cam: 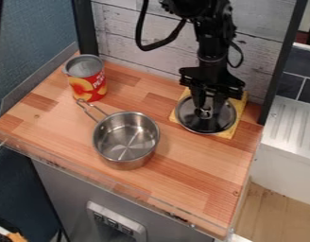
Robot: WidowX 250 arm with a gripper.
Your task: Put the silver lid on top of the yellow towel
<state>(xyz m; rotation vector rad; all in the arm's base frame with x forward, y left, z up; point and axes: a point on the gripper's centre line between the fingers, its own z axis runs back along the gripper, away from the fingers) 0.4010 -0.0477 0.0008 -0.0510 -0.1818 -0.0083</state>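
Okay, one yellow towel (226,133), one silver lid (188,123) lying on top of it, covering most of it. One black gripper (208,107) over the towel, pointing down at the lid's knob; can't tell if wide, narrow or holding the lid. One metal pot (126,138) left of the towel, nearer the camera; one red can (87,81) farther left of it.

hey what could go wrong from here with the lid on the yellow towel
The gripper is right at the knob of the lid, so it might snag and drag the lid as it pulls away. The lid also reaches the near edge of the towel, so even a small nudge could leave it partly off. If the arm swings low toward the can, it might bump the pot.
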